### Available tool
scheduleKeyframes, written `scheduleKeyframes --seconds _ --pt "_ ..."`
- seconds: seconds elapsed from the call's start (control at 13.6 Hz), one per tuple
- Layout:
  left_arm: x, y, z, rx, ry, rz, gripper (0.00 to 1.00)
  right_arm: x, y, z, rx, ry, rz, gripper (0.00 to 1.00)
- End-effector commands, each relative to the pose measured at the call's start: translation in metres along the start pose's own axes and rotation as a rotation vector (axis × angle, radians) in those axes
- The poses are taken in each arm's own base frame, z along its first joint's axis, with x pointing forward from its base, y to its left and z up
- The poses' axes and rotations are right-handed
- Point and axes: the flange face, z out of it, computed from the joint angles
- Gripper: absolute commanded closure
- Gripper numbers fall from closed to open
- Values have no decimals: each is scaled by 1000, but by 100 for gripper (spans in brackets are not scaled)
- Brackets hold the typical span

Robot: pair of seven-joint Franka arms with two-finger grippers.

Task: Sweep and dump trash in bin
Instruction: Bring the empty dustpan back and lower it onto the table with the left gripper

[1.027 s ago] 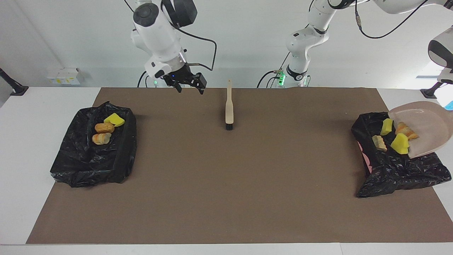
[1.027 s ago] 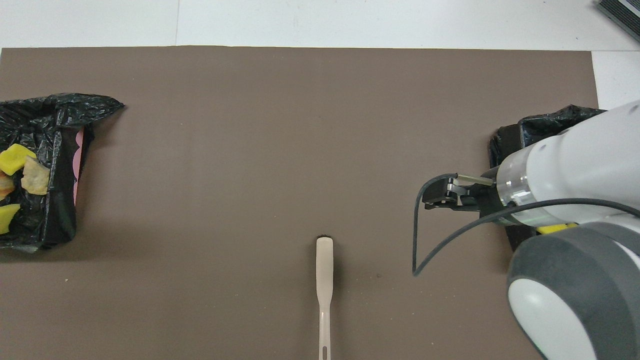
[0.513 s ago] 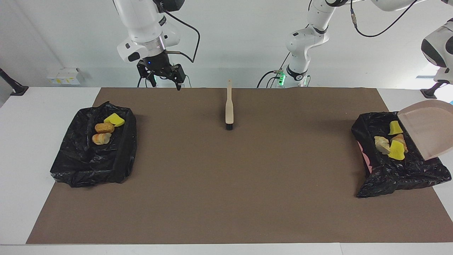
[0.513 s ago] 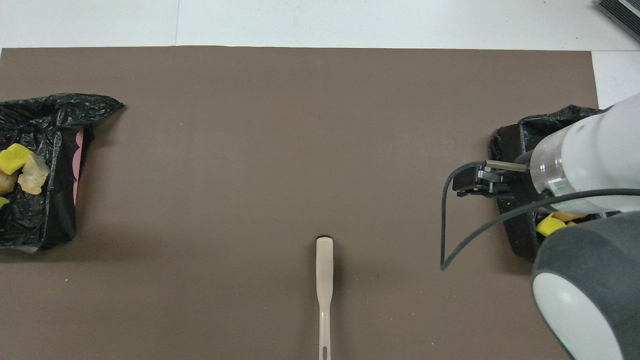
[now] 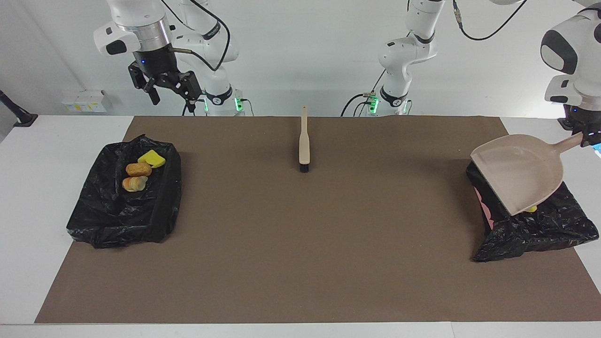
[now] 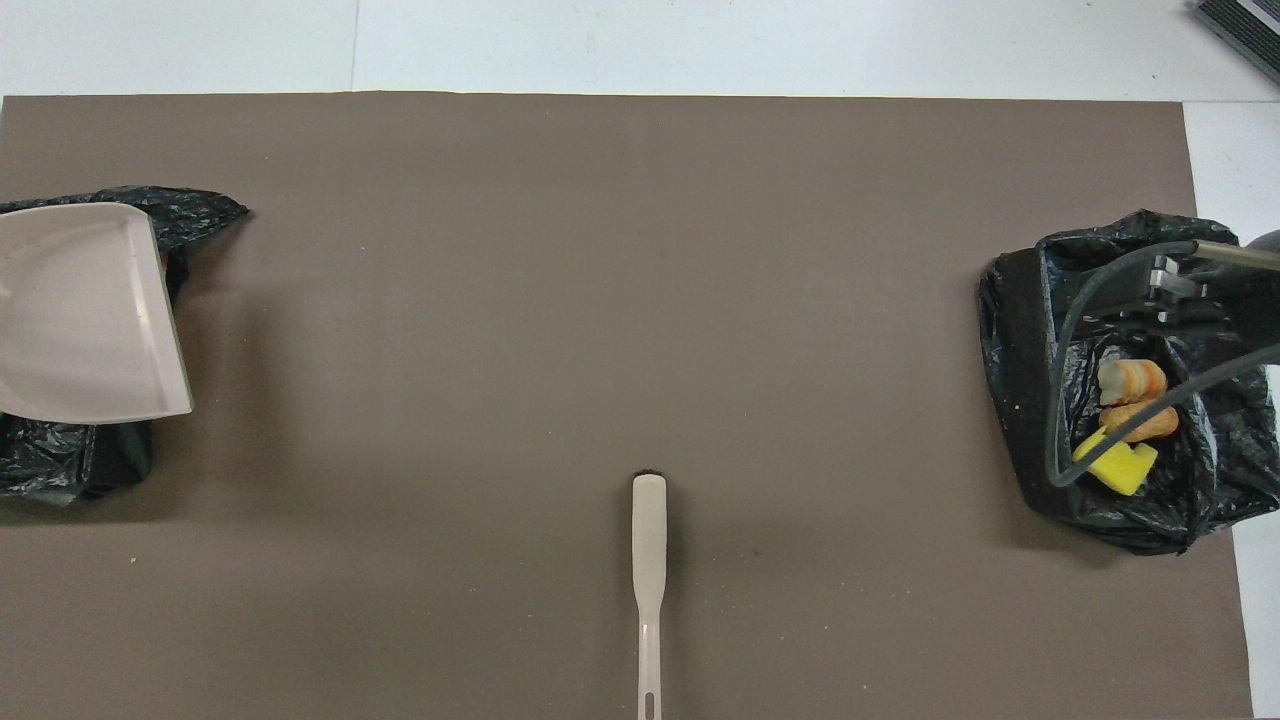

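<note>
Left gripper (image 5: pixel 588 137), at the left arm's end of the table, clenched on the handle of the beige dustpan (image 5: pixel 519 177). The pan hangs tilted over the black-lined bin (image 5: pixel 540 230) beneath it and shows no trash on its face; it covers most of the bin's opening, so that only a sliver of yellow trash (image 5: pixel 531 209) shows under its lower edge.

Right gripper (image 5: pixel 168 90), raised in the air at the right arm's end, its fingers spread and holding nothing. In the overhead view it stands over the edge of the second black-lined bin (image 5: pixel 117 211). Well below it, in that bin, lie three pieces of trash close together: a yellow wedge (image 5: pixel 151 159), nearest the robots, and two tan-orange lumps (image 5: pixel 137 176) just beside it.

The brush (image 5: pixel 304 141) lies flat on the brown mat (image 5: pixel 300 244) midway between the two bins, well apart from both grippers, its bristle end pointing away from the robots.
</note>
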Motion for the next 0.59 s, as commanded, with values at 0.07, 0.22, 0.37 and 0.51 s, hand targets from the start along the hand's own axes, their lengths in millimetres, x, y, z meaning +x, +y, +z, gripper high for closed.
scheduleKeyframes --seconds 0.07,0.22,0.37,0.51 --pt "67 46 -15 -61 82 -220 100 -1 18 0 -12 -26 4 0" --pt "103 63 -24 -80 117 -330 100 0 19 2 -13 -34 4 0" --pt "143 79 -35 -112 161 -418 100 0 22 2 -13 -37 9 0" --pt "189 99 -55 -130 193 -513 100 1 23 1 -11 -31 7 0"
